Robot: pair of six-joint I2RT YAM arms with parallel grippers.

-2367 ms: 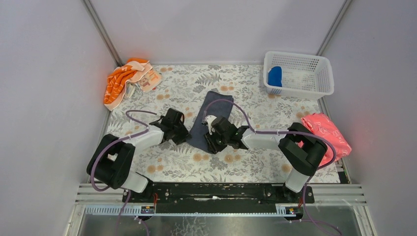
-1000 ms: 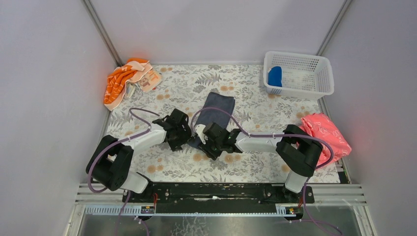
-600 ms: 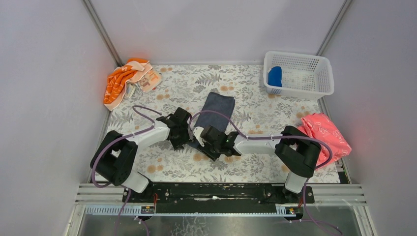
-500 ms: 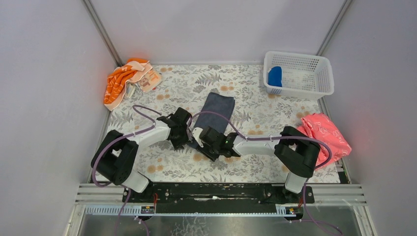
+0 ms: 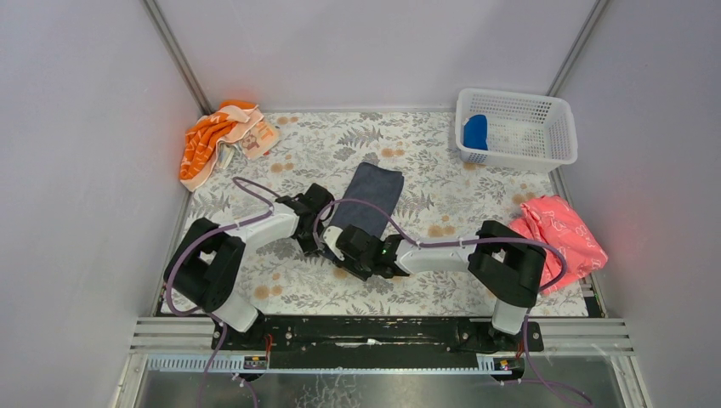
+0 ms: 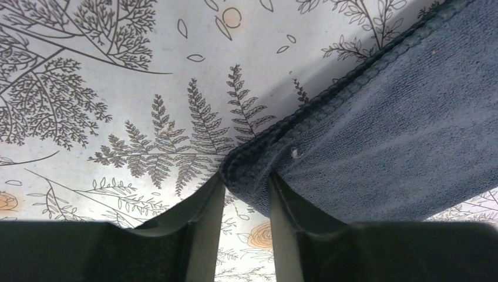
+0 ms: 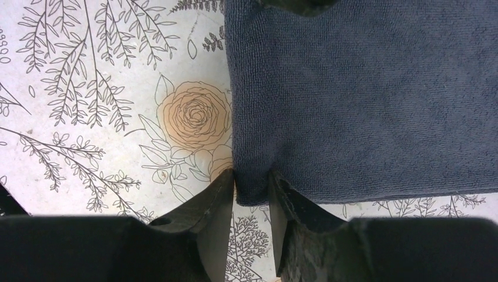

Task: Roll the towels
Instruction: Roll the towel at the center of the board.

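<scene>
1. Slate-grey towel (image 5: 370, 194): flat, centre frame.
2. Left gripper (image 6: 245, 197), right gripper (image 7: 252, 191): jaws nearly closed, each pinching one lower corner.
3. Step: gripping; next, likely fold edge forward evenly to start roll.

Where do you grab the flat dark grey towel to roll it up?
Take the dark slate-grey cloth towel by its two near corners, coming in low from the near side. It lies flat with a short hemmed edge nearest, so each corner slips between fingers, as at the left gripper and right gripper.
</scene>
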